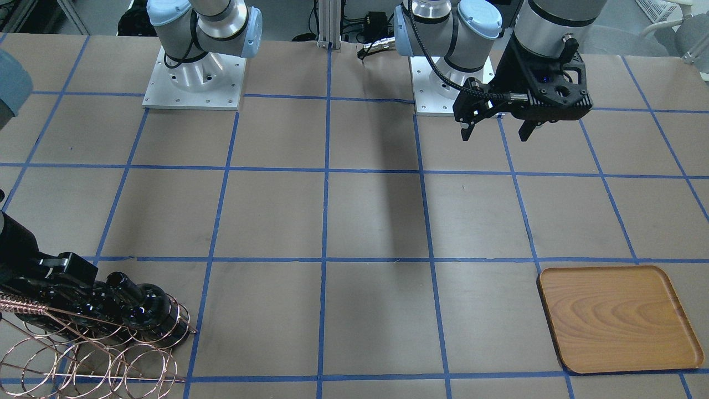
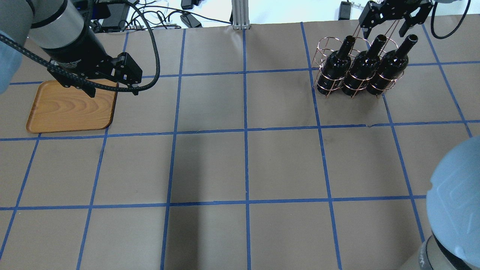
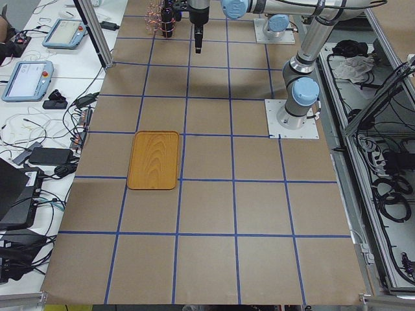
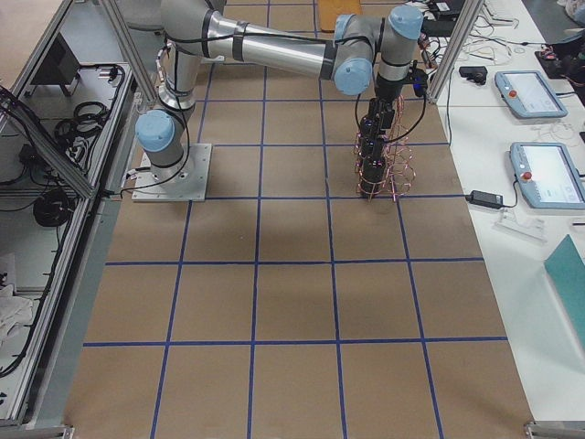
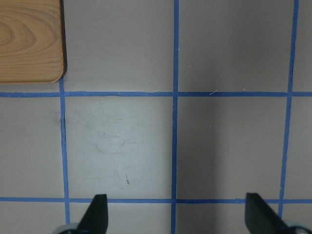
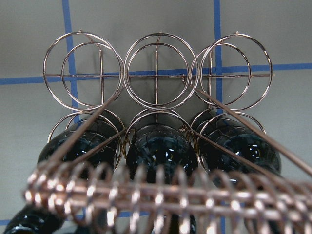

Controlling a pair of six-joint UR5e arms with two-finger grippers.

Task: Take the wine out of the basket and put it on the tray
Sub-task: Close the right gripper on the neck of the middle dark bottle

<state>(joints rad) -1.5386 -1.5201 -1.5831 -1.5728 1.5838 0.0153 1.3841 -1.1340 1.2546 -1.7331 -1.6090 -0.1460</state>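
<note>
**Step in hand: approach to the wine, no bottle taken yet**

The table carries the tray at far left, bare, and the basket at far right, well apart. Three bottles of wine stand upright, side by side, in one row of the basket's rings. The other row holds none. The right gripper hangs at the necks, beside the handle, fingers spread wide, gripping nothing. The left gripper hovers over table near a tray corner, fingers wide apart, also gripping nothing.

Judgement: the pick is not begun. The next move calls for centring on one neck, clear of the handle wires, then descending and closing firmly.
</note>
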